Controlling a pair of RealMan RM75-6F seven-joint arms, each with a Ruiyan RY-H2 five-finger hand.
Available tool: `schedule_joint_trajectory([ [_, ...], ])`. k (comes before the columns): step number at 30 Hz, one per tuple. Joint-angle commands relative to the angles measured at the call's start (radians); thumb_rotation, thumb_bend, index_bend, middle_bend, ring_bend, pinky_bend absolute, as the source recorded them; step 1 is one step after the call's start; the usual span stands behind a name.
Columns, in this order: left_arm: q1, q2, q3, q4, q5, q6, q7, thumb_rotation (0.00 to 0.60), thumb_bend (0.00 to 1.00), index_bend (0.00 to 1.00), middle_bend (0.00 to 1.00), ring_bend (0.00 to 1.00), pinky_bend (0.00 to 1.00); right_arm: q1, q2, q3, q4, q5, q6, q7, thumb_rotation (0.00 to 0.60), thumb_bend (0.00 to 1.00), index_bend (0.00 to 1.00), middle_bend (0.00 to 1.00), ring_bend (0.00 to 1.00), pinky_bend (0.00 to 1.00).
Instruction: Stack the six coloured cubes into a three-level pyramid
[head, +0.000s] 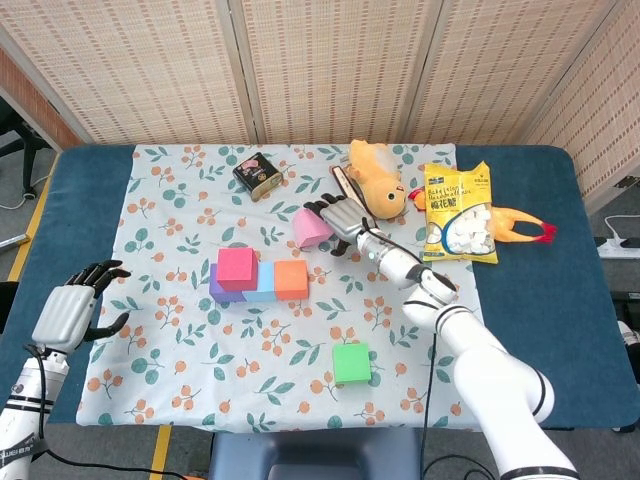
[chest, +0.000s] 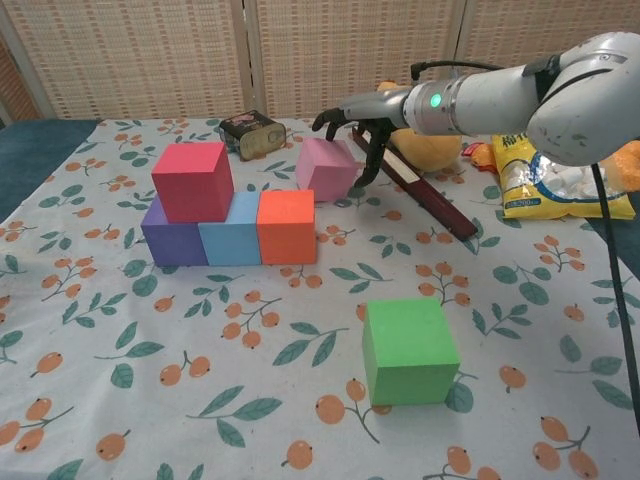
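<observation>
Head view: the right hand grips the pink cube, tilted, near the tablecloth's far middle; the left hand hangs off its left edge, fingers apart, holding nothing. Chest view: a red cube sits atop the purple cube, beside blue and orange cubes; the green cube lies near the front edge.
</observation>
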Motion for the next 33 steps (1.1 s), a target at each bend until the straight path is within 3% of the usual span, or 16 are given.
schedule_joint_trajectory([
  [1,0.002,0.001,-0.001,-0.004,0.007,0.003,0.001,0.6,0.29,0.26,0.15,0.16,0.26,-0.061,0.084,-0.028,-0.107,-0.015,0.084,0.01,0.6,0.0,0.08,0.25,0.0,0.15],
  [7,0.002,0.006,0.002,-0.016,0.026,0.003,0.005,0.6,0.29,0.26,0.15,0.16,0.26,-0.158,0.251,-0.053,-0.344,-0.005,0.176,-0.061,0.6,0.0,0.06,0.25,0.0,0.15],
  [12,0.003,0.007,0.002,-0.021,0.033,0.005,0.004,0.6,0.29,0.26,0.15,0.16,0.26,-0.185,0.306,-0.057,-0.424,0.007,0.19,-0.094,0.6,0.0,0.06,0.26,0.0,0.15],
  [14,0.006,0.01,0.005,-0.034,0.05,0.014,0.006,0.6,0.29,0.25,0.15,0.16,0.26,-0.236,0.393,-0.044,-0.539,0.032,0.261,-0.138,0.6,0.0,0.07,0.26,0.0,0.15],
  [17,0.009,0.011,0.004,-0.045,0.057,0.021,0.013,0.6,0.29,0.25,0.15,0.16,0.26,-0.249,0.422,-0.017,-0.601,0.07,0.265,-0.191,0.6,0.0,0.08,0.26,0.0,0.15],
  [22,0.016,0.015,0.007,-0.058,0.058,0.026,0.02,0.6,0.29,0.25,0.15,0.16,0.26,-0.225,0.39,0.021,-0.59,0.11,0.222,-0.245,0.6,0.0,0.06,0.24,0.0,0.15],
  [27,0.026,0.021,0.012,-0.064,0.053,0.026,0.018,0.6,0.29,0.25,0.15,0.16,0.26,-0.18,0.317,0.05,-0.508,0.129,0.159,-0.278,0.6,0.0,0.0,0.15,0.0,0.13],
  [33,0.033,0.025,0.012,-0.064,0.05,0.028,0.012,0.6,0.29,0.25,0.15,0.16,0.26,-0.124,0.232,0.062,-0.397,0.124,0.093,-0.289,0.6,0.0,0.0,0.11,0.0,0.11],
])
